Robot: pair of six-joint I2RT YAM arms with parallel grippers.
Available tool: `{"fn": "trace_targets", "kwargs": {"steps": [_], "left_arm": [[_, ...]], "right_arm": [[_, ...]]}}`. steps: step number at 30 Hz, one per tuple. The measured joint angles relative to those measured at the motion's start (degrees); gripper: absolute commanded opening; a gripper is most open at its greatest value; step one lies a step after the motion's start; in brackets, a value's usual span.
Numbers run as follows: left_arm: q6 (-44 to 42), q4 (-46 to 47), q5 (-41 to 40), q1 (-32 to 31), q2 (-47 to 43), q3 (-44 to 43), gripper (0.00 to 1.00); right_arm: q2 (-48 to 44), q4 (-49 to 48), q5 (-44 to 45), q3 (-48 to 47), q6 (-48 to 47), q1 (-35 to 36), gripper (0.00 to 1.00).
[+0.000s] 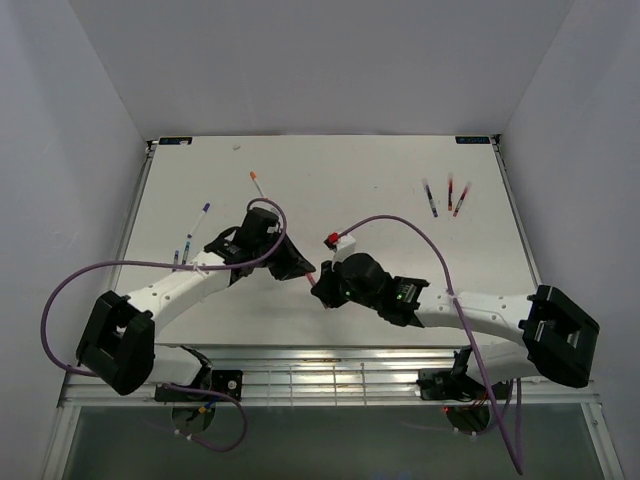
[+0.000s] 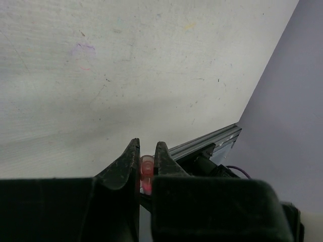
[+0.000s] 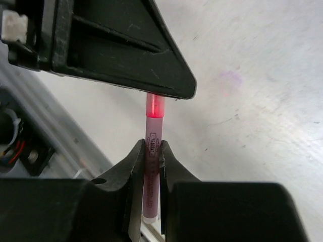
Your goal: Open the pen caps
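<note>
right gripper (image 3: 150, 147) clamped on pink pen (image 3: 153, 128), red cap (image 3: 155, 106) behind left gripper (image 3: 157, 88)

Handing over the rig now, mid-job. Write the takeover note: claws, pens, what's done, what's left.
Left claw: shut on the red cap.
Right claw: shut on that pen's barrel; the pen spans both claws.
Done: nothing finished; the cap looks seated on the barrel.
Left: pull this cap off, then three pens far right, orange-tipped pen and blue-tipped pen on the left side; their caps are too small to judge.

Small print on pen (image 3: 153, 132), illegible
</note>
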State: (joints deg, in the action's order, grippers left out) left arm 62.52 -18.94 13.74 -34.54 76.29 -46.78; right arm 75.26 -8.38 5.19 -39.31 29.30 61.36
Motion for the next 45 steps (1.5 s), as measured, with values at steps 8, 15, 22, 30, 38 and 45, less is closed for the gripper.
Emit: {"fn": "trace_targets", "kwargs": {"steps": [8, 15, 22, 30, 38, 45], "left_arm": [[-1.3, -3.4, 3.6, 17.2, 2.4, -9.7, 0.0], [-4.7, 0.6, 4.2, 17.2, 1.0, -7.6, 0.0], [-9.7, 0.5, 5.7, 16.9, -1.6, 1.5, 0.0], [-11.3, 1.0, 8.6, 16.7, -8.1, 8.5, 0.0], [-11.0, 1.5, 11.3, 16.3, -11.0, 11.5, 0.0], [-11.0, 2.1, 12.9, 16.2, -13.2, 12.2, 0.0]], "right_arm": [[6.0, 17.3, 24.8, -4.8, 4.0, 16.9, 0.08], [-2.3, 17.7, 17.6, 2.9, 2.1, 8.9, 0.08], [-4.9, 14.9, 9.4, 0.8, -2.1, -8.2, 0.08], [9.6, 16.0, 2.2, -11.9, -8.4, -24.2, 0.08], [29.3, 17.1, 1.3, -30.4, -13.0, -30.3, 0.08], [40.1, 17.5, 3.3, -42.1, -15.1, -31.6, 0.08]]}}
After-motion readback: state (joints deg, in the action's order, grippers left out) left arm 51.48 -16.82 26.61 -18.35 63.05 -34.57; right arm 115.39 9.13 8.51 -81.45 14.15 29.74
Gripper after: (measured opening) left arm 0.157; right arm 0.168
